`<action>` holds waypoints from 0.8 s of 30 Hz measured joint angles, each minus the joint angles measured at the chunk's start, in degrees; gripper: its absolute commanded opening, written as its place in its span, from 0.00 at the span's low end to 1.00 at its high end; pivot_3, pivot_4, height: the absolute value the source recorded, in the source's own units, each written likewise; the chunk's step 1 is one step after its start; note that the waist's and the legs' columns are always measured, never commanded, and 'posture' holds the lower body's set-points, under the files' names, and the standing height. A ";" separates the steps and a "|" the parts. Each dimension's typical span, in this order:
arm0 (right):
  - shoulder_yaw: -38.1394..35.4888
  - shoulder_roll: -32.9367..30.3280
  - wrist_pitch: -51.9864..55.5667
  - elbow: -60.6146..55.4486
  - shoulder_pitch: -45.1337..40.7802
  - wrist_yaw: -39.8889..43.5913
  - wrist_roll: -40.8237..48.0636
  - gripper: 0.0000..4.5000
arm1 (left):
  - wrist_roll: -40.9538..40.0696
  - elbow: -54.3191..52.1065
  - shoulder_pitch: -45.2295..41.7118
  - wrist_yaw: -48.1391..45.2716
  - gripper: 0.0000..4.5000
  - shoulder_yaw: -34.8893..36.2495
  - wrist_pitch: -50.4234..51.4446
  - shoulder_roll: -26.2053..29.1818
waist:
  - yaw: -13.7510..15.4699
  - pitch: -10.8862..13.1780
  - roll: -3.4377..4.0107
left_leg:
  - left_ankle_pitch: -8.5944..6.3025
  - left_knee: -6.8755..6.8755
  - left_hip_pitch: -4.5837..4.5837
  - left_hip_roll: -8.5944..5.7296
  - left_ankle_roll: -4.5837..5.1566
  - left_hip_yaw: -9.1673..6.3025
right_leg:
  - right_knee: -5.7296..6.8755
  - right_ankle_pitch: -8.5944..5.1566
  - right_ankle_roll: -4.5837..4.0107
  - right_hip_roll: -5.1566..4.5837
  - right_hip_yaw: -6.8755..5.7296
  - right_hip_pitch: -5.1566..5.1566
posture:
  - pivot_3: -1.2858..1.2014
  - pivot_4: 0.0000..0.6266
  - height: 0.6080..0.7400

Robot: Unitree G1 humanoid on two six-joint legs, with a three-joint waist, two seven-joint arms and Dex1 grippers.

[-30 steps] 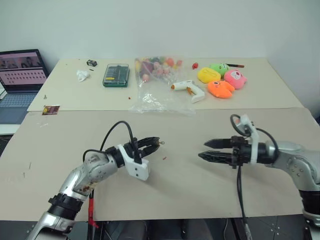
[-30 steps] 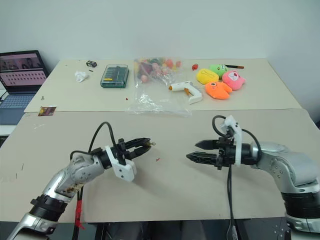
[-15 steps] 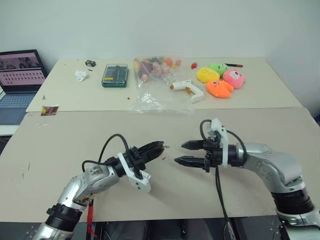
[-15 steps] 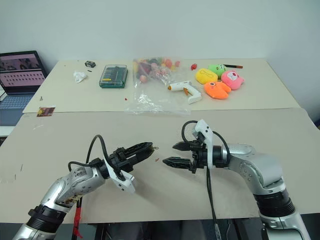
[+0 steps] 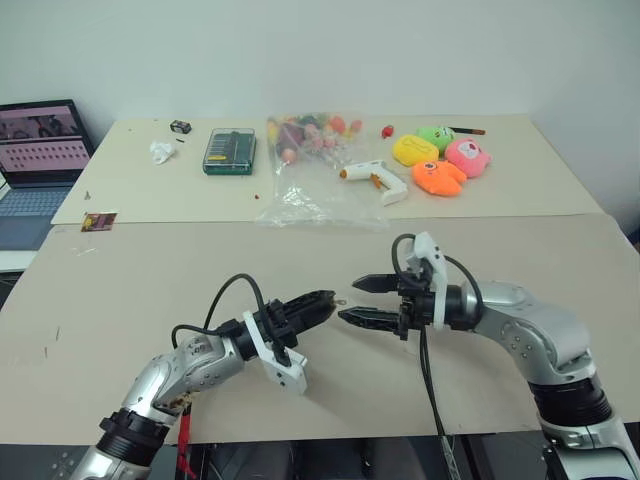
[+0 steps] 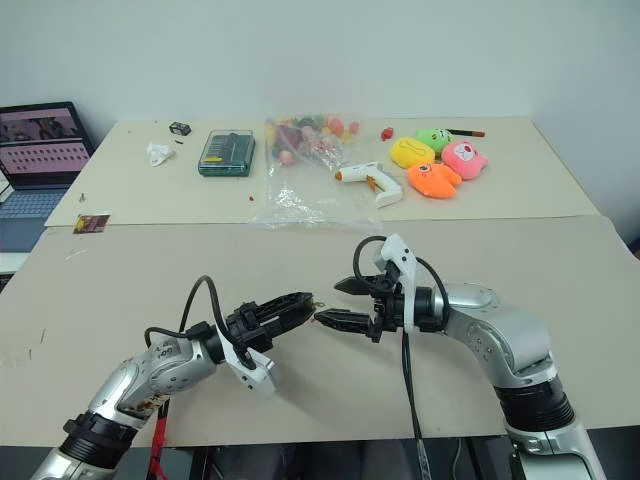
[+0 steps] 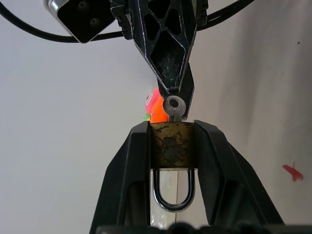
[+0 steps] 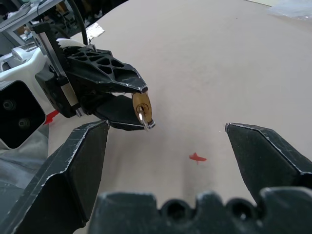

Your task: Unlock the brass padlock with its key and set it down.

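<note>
Bench (image 5: pixel 120 290): wide bare beige top all round the padlock, front edge close below both arms, seam to the rear board well behind. Rear clutter sits far back from the padlock: laptop (image 5: pixel 40 150) off the far-left edge, plastic bag of bits (image 5: pixel 310 150), green bit case (image 5: pixel 231 150), plush toys (image 5: pixel 440 160), white glue gun (image 5: pixel 375 178).

L gripper (image 5: pixel 322 302) clenched on the brass padlock (image 7: pixel 169 141), held above the bench mid-front, gripper roughly level, aimed at the R one. R gripper (image 5: pixel 355 300) released, jaws wide, tips just beside the padlock, not touching.

Padlock: small, tarnished yellow-gold body pinched between the L fingers (image 7: pixel 131 175), silver shackle (image 7: pixel 171 192) closed, pointing back into the gripper. Key (image 7: pixel 174 106) silver, round head w/ hole, seated in the body's outer end, sticking out toward the R gripper. Small red mark (image 8: pixel 197 157) on the bench under it.
</note>
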 measured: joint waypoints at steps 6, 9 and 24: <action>0.46 1.36 0.71 -0.92 0.00 -1.56 0.34 0.54 | -1.32 -0.14 -1.39 -0.92 0.17 -0.10 1.39 -0.57 | 0.01 0.00 0.00 | 0.00 0.00 0.00 -0.01 0.00 0.00 | 0.00 0.00 0.00 0.00 0.00 0.00 | 0.52 0.24 1.00; 0.46 1.37 0.82 -1.12 0.00 -2.07 0.39 0.30 | -1.89 -0.20 -1.52 -1.36 0.17 -0.13 2.05 -0.60 | -0.07 0.00 0.00 | 0.00 0.00 0.00 -0.01 0.00 0.00 | 0.00 0.00 0.00 0.00 0.00 -0.01 | 0.52 0.24 1.00; -1.22 1.07 2.77 -1.11 -0.05 -2.48 2.61 0.01 | -2.64 -0.89 -1.86 -2.23 0.17 -0.10 2.63 -0.82 | -0.04 0.00 0.00 | 0.00 0.00 0.01 0.00 0.00 0.01 | 0.00 0.00 0.00 0.01 0.01 0.00 | 0.52 0.24 1.00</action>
